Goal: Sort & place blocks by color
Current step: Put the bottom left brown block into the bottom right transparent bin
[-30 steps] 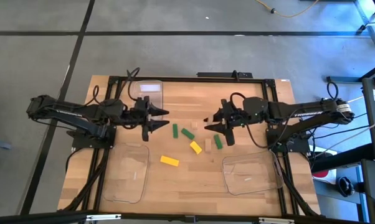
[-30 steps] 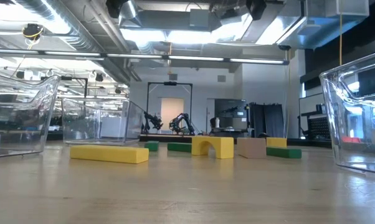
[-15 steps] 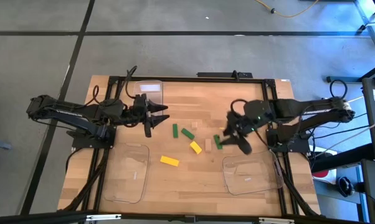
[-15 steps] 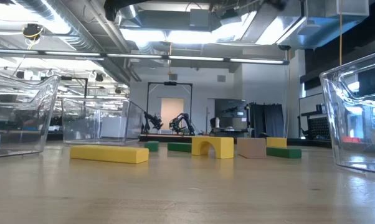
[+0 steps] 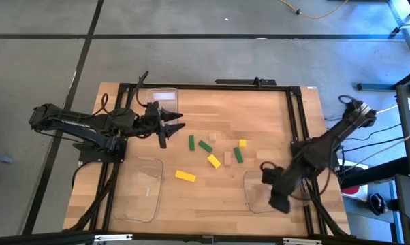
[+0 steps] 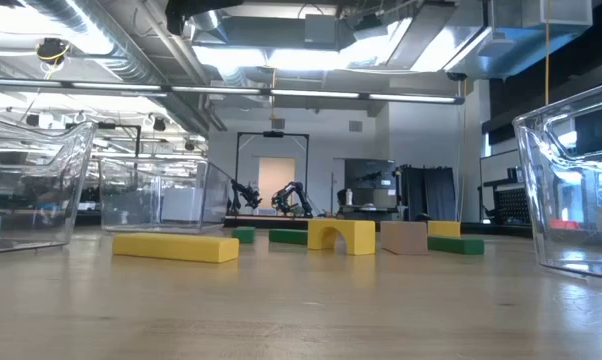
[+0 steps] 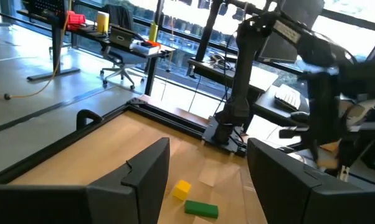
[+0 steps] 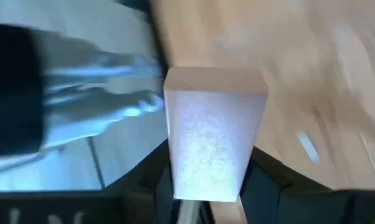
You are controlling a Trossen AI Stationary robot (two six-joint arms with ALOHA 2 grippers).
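Observation:
Several blocks lie in the table's middle: green bars (image 5: pixel 191 142) (image 5: pixel 205 145) (image 5: pixel 238 156), yellow pieces (image 5: pixel 214 160) (image 5: pixel 242 143), a yellow bar (image 5: pixel 185 175) and a tan cube (image 5: pixel 227 160). In the low view the yellow bar (image 6: pixel 176 246), a yellow arch (image 6: pixel 341 235) and a tan cube (image 6: pixel 403 237) rest flat on the wood. My left gripper (image 5: pixel 172 129) hovers open to the left of the blocks. My right gripper (image 5: pixel 278 197) is over the near right tray (image 5: pixel 256 182), shut on a tan block (image 8: pixel 212 137). My right gripper pinches the tan block between its two fingers (image 8: pixel 265 183), which lie on the two opposite side faces of its lower part (image 8: pixel 203 186). The block sticks out past the fingertips. It is lifted clear, above the tray's edge and the wooden table top.
A clear tray (image 5: pixel 164 102) sits at the far left, another (image 5: pixel 138 189) at the near left, and the third at the near right. A black frame (image 5: pixel 287 87) runs round the table. Bare wood lies between the two near trays.
My right arm has swung from the blocks in the middle toward the table's near right corner, and its gripper now stands over the near right tray. The blocks on the table have stayed where they were.

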